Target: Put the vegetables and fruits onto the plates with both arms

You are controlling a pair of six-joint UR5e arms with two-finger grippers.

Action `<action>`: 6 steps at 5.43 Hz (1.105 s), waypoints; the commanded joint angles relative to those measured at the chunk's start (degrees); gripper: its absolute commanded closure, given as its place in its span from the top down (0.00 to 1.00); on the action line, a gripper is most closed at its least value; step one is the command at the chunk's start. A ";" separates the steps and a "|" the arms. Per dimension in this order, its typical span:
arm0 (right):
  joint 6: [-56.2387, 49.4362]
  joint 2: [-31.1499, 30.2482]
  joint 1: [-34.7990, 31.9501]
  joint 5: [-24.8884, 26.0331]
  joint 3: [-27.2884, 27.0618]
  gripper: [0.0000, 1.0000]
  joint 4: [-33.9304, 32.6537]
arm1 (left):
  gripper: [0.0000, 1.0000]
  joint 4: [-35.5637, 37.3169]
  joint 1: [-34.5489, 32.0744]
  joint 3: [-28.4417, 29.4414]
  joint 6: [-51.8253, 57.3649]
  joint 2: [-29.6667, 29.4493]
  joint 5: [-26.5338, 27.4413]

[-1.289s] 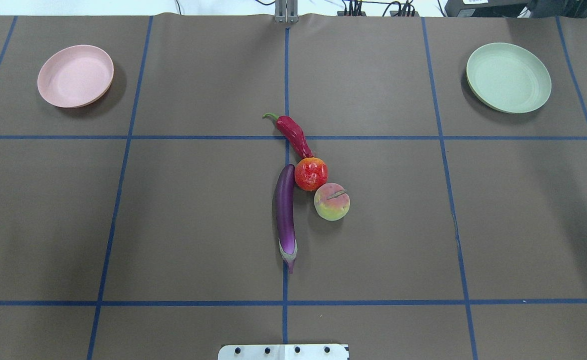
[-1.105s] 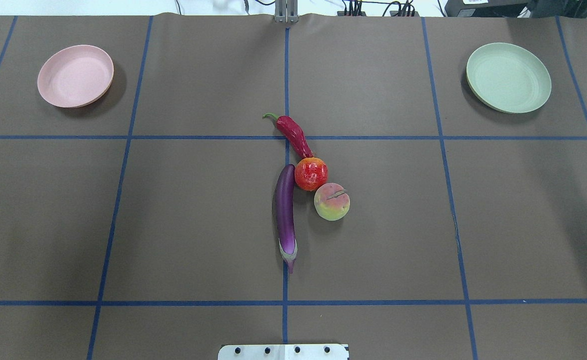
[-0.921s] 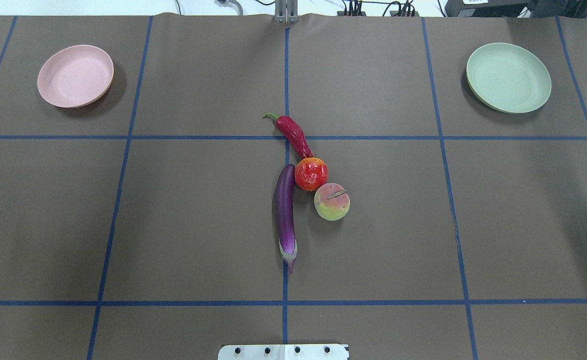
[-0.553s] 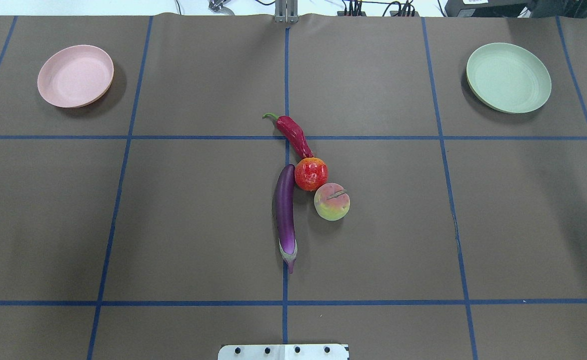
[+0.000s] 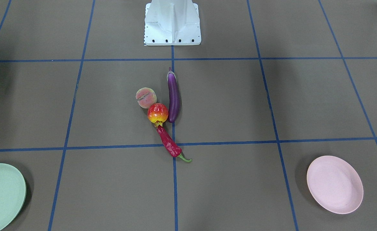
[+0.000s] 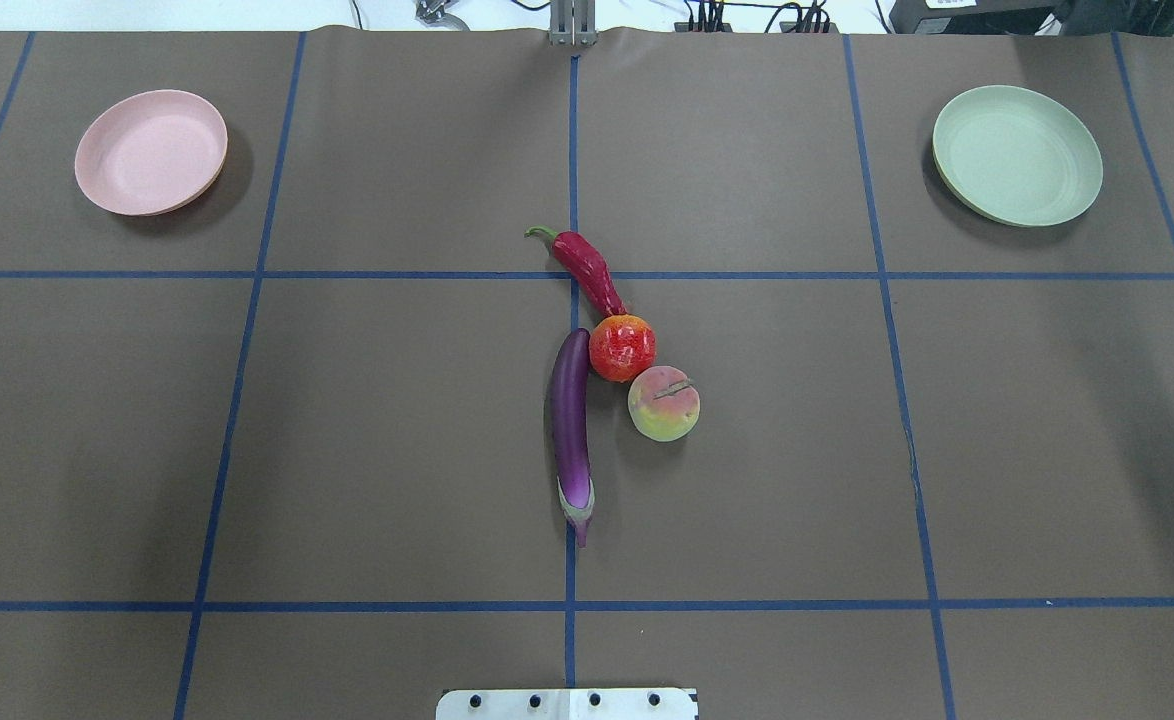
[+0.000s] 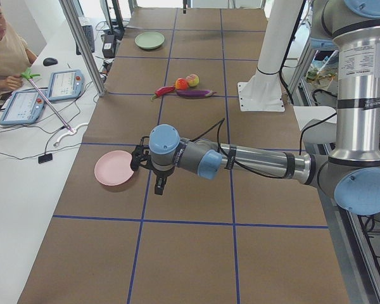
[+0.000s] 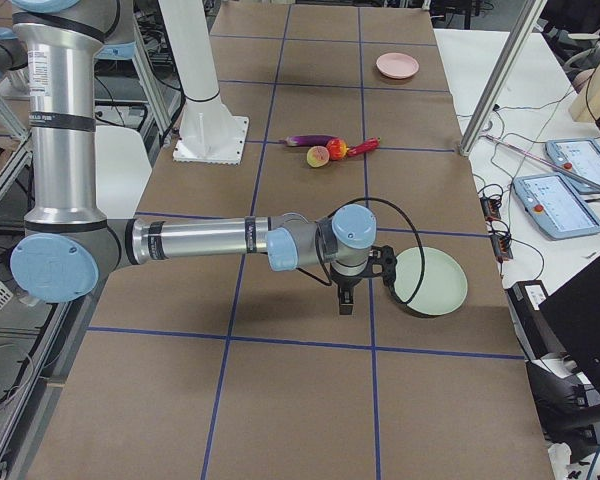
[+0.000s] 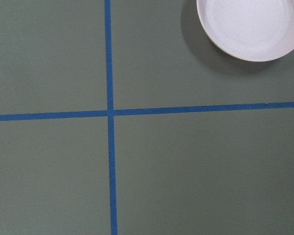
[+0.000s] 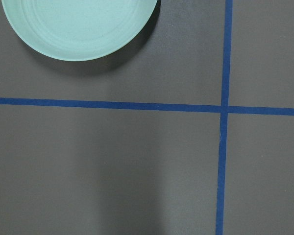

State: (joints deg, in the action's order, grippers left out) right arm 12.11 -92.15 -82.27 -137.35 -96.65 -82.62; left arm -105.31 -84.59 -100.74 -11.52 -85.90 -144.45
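Note:
The purple eggplant point(image 6: 570, 430), red chili point(image 6: 587, 268), red-yellow pomegranate-like fruit point(image 6: 622, 347) and peach point(image 6: 663, 403) lie bunched at the table's middle, touching one another. The pink plate point(image 6: 151, 152) sits far left and the mint green plate point(image 6: 1017, 155) far right, both bare. Neither gripper shows in the overhead view. In the exterior left view my left gripper point(image 7: 159, 185) hangs beside the pink plate point(image 7: 114, 168). In the exterior right view my right gripper point(image 8: 345, 300) hangs beside the green plate point(image 8: 430, 280). Both are open.
The white base block point(image 6: 567, 703) stands at the near edge. Blue tape lines point(image 6: 572, 605) cross the brown table cover. An operator point(image 7: 3, 50) sits at a side desk with tablets. A metal post point(image 6: 572, 25) stands at the far edge.

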 commanded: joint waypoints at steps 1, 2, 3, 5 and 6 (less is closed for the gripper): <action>0.37 0.04 0.00 0.15 0.05 1.00 0.00 | 1.00 -4.18 4.22 -1.29 -8.02 -1.01 -3.82; 0.55 -0.13 -0.09 -0.02 -0.47 1.00 0.00 | 1.00 -7.51 8.78 -1.74 -15.83 -2.77 -3.56; 0.55 0.04 -0.09 0.15 -1.26 1.00 0.09 | 1.00 -11.37 11.70 -1.74 -21.65 -4.18 -3.47; 0.20 0.13 0.00 0.06 -1.17 1.00 0.09 | 1.00 -14.40 24.40 -3.15 -40.76 -12.38 2.55; 0.20 0.57 0.00 -0.11 -1.09 1.00 0.00 | 1.00 -14.05 33.69 -3.06 -46.44 -17.67 11.82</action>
State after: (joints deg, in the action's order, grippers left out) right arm 12.37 -91.87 -82.27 -137.32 -97.76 -82.56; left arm -119.43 -58.13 -103.77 -52.33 -99.05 -139.27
